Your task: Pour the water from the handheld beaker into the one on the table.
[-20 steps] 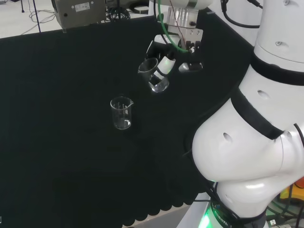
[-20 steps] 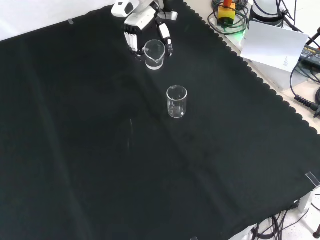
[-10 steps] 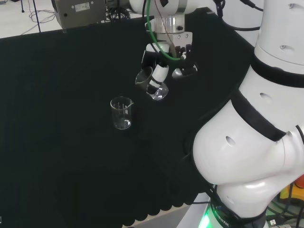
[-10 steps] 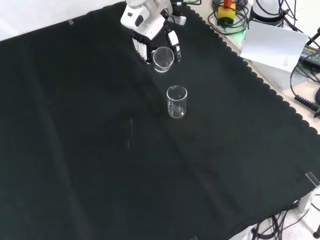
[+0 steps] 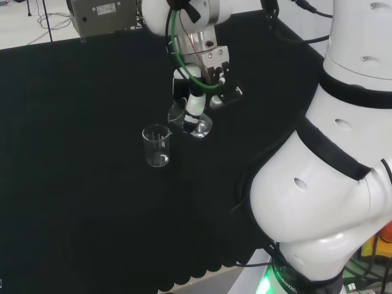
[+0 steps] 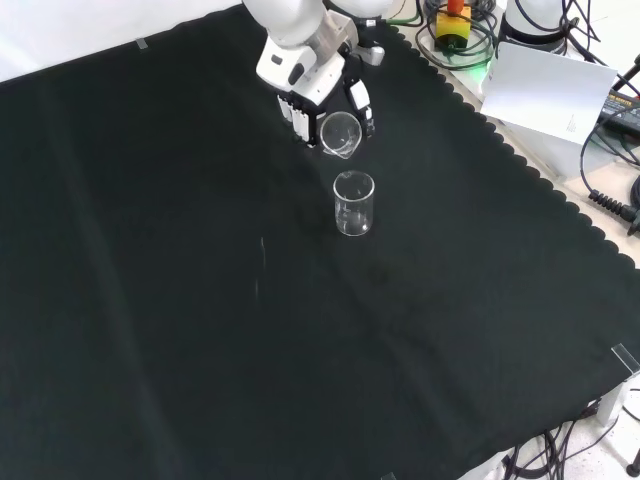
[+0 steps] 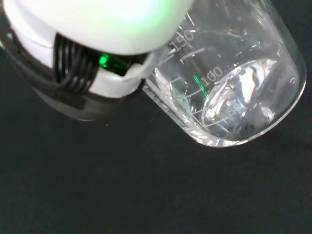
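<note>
Since earlier frame, my black-and-white hand (image 6: 310, 95), fingers curled round clear glass handheld beaker (image 6: 340, 133), shifts nearer empty clear glass table beaker (image 6: 354, 204), frame centre; tilted, lip toward it, ready for pouring.

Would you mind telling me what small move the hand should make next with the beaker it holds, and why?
Probably a short carry toward the standing beaker before tipping further. The hand holds the tilted beaker with its lip just short of the standing one's mouth in the head view, and the water still sits at the bottom in the wrist view.
</note>
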{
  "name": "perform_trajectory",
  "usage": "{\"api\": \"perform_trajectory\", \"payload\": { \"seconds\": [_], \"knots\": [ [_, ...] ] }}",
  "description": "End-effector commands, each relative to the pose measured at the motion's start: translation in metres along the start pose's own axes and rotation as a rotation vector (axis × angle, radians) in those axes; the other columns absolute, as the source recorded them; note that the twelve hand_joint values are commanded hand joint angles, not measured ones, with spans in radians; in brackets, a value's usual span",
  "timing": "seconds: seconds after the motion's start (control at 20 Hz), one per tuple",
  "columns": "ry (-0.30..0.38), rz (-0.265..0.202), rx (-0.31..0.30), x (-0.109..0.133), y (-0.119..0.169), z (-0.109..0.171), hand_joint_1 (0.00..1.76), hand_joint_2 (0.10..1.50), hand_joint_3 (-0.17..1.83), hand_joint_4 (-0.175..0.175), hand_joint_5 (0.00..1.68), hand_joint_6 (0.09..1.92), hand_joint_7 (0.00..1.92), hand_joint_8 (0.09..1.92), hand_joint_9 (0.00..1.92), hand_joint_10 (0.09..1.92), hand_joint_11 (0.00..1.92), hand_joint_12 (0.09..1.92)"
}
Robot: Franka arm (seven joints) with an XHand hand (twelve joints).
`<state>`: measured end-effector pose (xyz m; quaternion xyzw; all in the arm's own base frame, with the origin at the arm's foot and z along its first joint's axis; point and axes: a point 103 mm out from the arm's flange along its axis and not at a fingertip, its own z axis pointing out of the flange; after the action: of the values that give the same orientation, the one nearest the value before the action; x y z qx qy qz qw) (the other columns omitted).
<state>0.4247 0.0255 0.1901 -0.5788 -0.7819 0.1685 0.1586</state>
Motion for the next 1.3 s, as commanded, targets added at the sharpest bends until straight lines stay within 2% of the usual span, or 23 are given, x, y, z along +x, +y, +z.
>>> {"api": "perform_trajectory", "payload": {
  "seconds": [0.05, 0.8, 1.3],
  "knots": [
    [-0.096, 0.011, 0.056, 0.015, 0.005, -0.001, 1.29, 0.57, 0.98, -0.175, 1.09, 1.11, 1.16, 1.09, 1.51, 0.95, 1.20, 0.83],
    [-0.224, 0.075, 0.139, 0.026, 0.004, -0.015, 1.29, 0.56, 1.00, -0.175, 1.09, 1.13, 1.15, 1.11, 1.50, 0.97, 1.19, 0.86],
    [-0.283, 0.077, 0.169, 0.035, 0.008, -0.020, 1.29, 0.56, 1.00, -0.175, 1.09, 1.13, 1.15, 1.12, 1.50, 0.98, 1.19, 0.86]
  ]
}}
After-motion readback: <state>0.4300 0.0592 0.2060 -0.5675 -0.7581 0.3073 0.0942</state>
